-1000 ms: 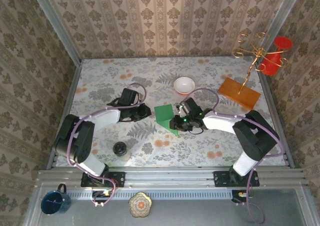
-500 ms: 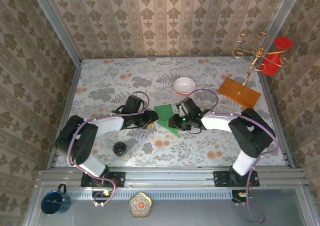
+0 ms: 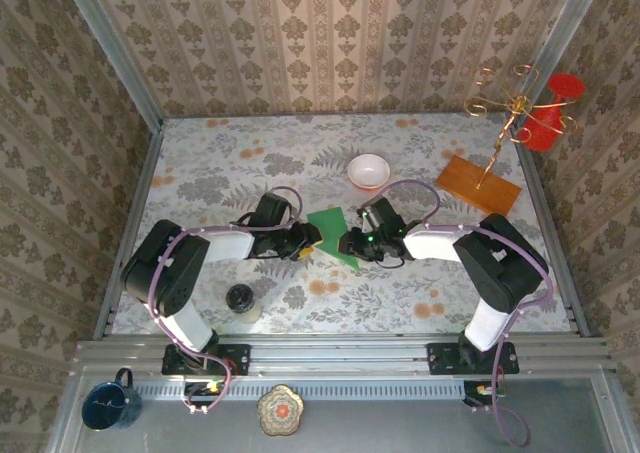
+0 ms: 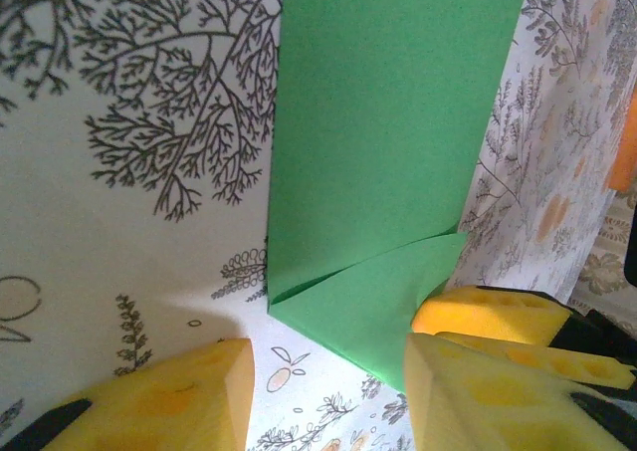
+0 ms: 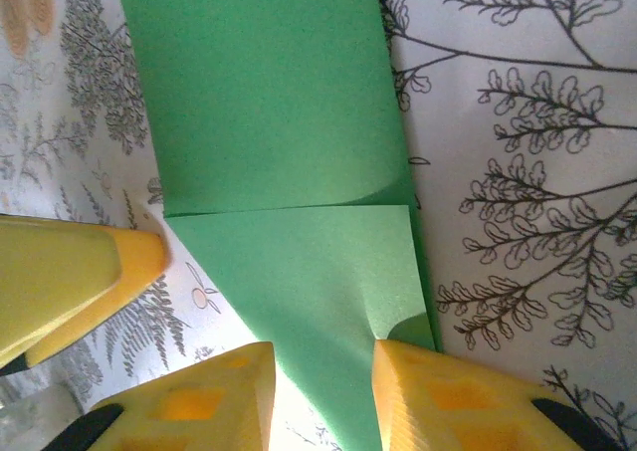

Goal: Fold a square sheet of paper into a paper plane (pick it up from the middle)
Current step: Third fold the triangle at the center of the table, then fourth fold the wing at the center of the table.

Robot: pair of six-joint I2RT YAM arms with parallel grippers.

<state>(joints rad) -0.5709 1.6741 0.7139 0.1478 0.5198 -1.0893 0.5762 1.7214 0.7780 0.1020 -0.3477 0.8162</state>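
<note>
Midway across the tabletop, both pairs of jaws stand apart at the square sheet of paper; closing askew could crumple its folded corner.

white bowl | wooden board | black jar | blue mug

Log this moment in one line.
square sheet of paper: partly folded, flat on table | left gripper: open, at folded corner | right gripper: open, straddling flap | stage: mid-fold
</note>
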